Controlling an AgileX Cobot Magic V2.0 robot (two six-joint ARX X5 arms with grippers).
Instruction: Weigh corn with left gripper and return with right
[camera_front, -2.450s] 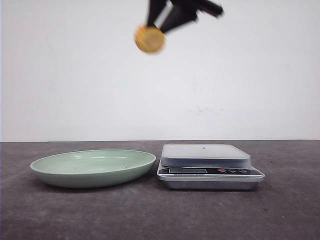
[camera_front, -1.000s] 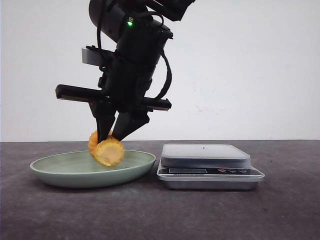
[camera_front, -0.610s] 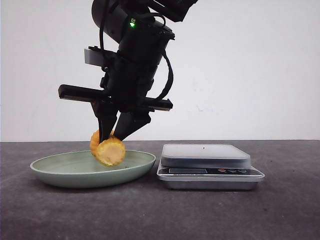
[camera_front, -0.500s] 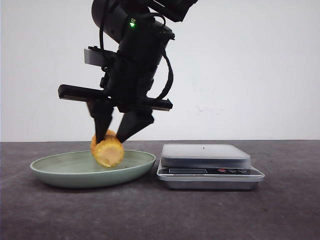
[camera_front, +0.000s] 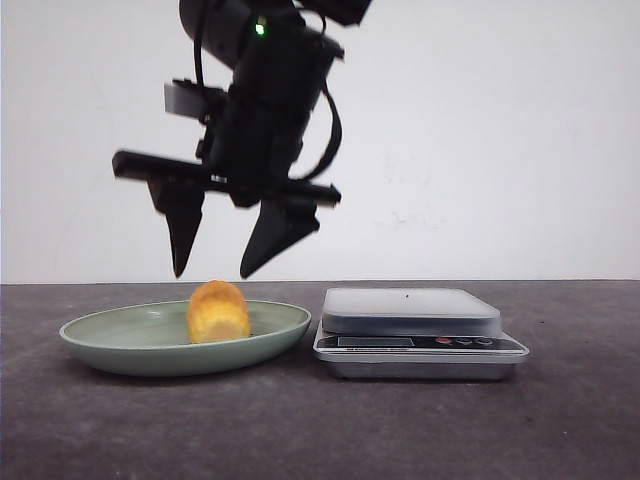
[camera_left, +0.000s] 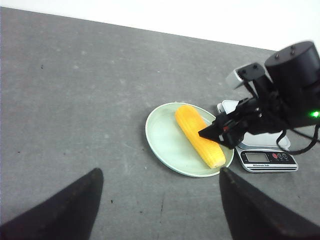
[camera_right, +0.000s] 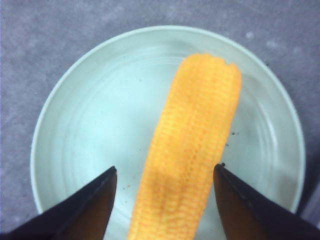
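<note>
The right gripper (camera_front: 213, 268) hangs with its jaws spread wide and nothing between them. Directly below its fingertips, apart from them, the corn (camera_front: 218, 311) lies on the green plate (camera_front: 100, 335); the right wrist view shows the cob (camera_right: 187, 150) stretched lengthwise between the two fingers. The scale (camera_front: 418, 331) sits just beside the plate, off to one side of the gripper. The left gripper (camera_left: 159, 205) is also open, empty, well away from the plate (camera_left: 160, 145)
</note>
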